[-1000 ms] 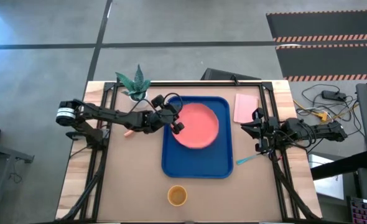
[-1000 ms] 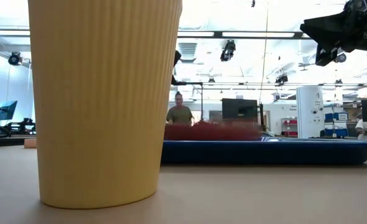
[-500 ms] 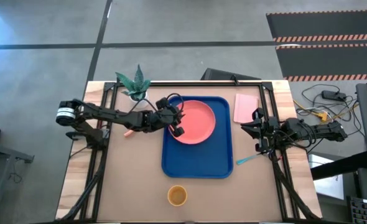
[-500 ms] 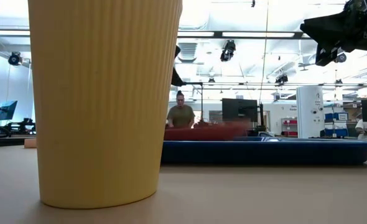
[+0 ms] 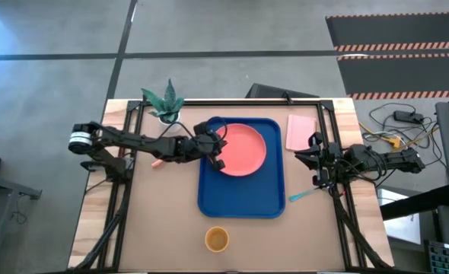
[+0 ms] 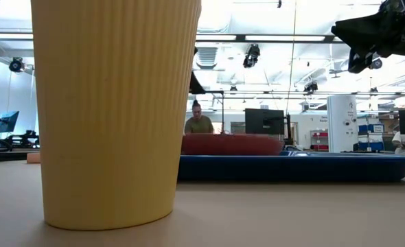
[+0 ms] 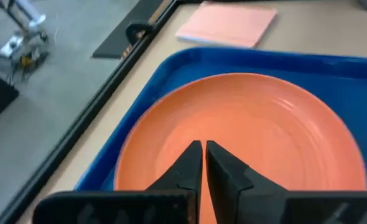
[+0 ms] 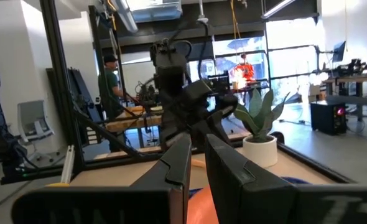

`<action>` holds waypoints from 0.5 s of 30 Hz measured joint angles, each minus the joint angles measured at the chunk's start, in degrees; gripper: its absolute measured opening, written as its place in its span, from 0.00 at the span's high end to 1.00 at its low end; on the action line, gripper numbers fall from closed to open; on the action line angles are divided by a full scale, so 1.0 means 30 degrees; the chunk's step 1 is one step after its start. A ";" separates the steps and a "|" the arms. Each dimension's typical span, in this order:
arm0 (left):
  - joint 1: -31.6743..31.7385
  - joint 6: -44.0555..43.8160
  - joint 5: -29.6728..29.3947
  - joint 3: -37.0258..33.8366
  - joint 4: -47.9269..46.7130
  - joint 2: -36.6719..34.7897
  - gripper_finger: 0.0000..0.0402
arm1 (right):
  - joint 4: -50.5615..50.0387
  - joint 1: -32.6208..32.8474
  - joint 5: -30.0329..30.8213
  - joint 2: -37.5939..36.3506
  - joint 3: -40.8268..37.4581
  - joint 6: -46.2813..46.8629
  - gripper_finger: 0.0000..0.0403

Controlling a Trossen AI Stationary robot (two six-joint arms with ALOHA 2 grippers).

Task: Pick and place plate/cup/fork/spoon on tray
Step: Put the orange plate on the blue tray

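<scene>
The coral-pink plate (image 5: 243, 148) lies flat in the far half of the blue tray (image 5: 240, 199); it also shows in the low view (image 6: 231, 144). My left gripper (image 5: 218, 156) is shut, with its tips over the plate's left part (image 7: 203, 149). My right gripper (image 5: 314, 162) is shut and empty above the table, right of the tray. The teal-handled spoon (image 5: 307, 195) lies on the table by the tray's right side. The fork's (image 5: 157, 162) pale handle shows under my left arm. The yellow cup (image 5: 217, 239) stands near the front edge. My left gripper's shut fingers (image 7: 190, 163) lie side by side over the plate's inner surface (image 7: 199, 134), close to its left rim. They slant down from the table's left. I cannot tell whether the tips touch the plate. The plate rests flat on the tray.
A pale pink rectangular pad (image 5: 300, 131) lies right of the tray's far corner. A potted plant (image 5: 163, 103) stands at the far left. The tray's near half is bare blue. A person stands in the room beyond the table (image 6: 199, 125).
The plate has come down onto the tray while my left gripper moved a little toward the near side. In the low view it was a blurred, raised shape and now lies flat on the tray. My right arm has kept still.
</scene>
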 joint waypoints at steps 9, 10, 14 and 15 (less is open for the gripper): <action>-0.3557 0.4481 -0.0975 0.0432 0.0894 -0.1003 1.00 | -0.1111 0.0000 0.2028 0.0778 0.0000 0.1988 0.91; -0.4086 0.5048 -0.1585 0.0167 0.1472 -0.1212 1.00 | -0.1074 0.0000 0.2453 0.1087 0.0017 0.2121 0.91; -0.5864 0.7150 -0.1860 -0.1479 0.4022 -0.2940 1.00 | -0.1411 0.0000 0.3791 0.3082 0.1053 0.2616 0.91; -0.6126 0.7433 -0.1443 -0.1962 0.4641 -0.3565 1.00 | -0.1528 0.0000 0.4001 0.3755 0.1438 0.2755 0.91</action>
